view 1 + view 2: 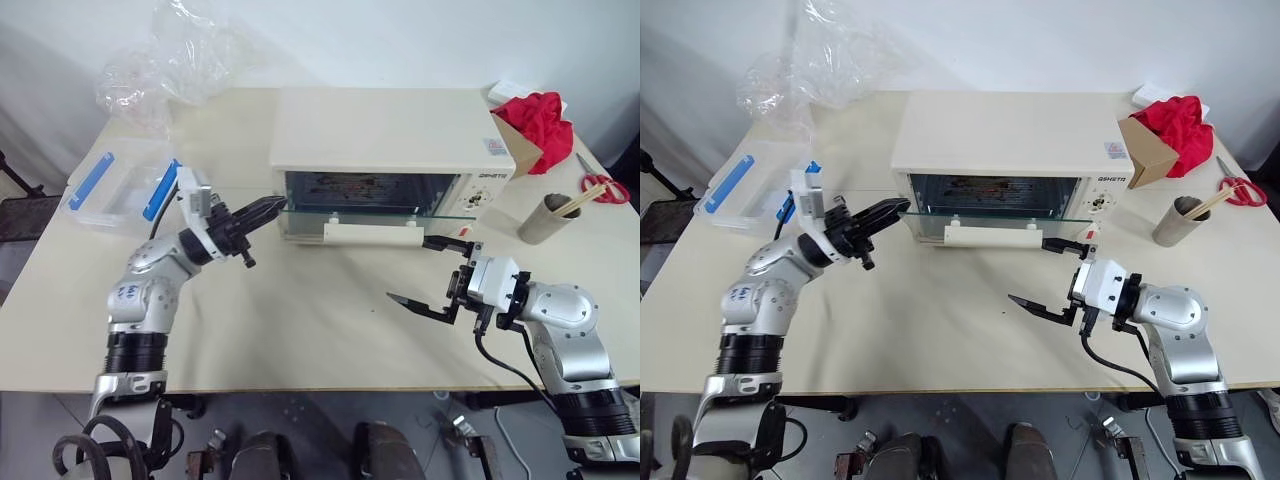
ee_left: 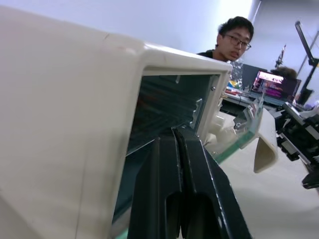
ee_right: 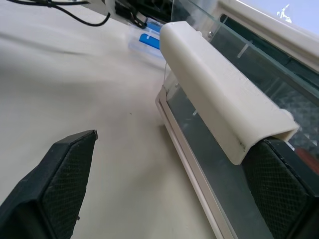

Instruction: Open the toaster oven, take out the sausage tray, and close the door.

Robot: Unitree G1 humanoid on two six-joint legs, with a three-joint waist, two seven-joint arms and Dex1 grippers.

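The cream-white toaster oven (image 1: 385, 130) stands at the back middle of the table. Its door (image 1: 350, 212) is swung only partly down, and the cream bar handle (image 1: 372, 234) hangs under the front edge. My left gripper (image 1: 272, 207) is shut with nothing between its fingers (image 2: 164, 189), its tip at the left front corner of the oven opening, by the door's left edge. My right gripper (image 1: 408, 268) is open wide in front of the door's right end, one finger beside the end of the handle (image 3: 219, 84). The sausage tray is hidden in the dark oven interior.
A clear plastic box with blue clips (image 1: 120, 185) lies at the left, behind it a crumpled plastic bag (image 1: 170, 60). At the right stand a cardboard box with red cloth (image 1: 530, 125), a tube holding chopsticks (image 1: 545, 218) and red scissors (image 1: 605, 187). A person (image 2: 234, 37) sits beyond the table.
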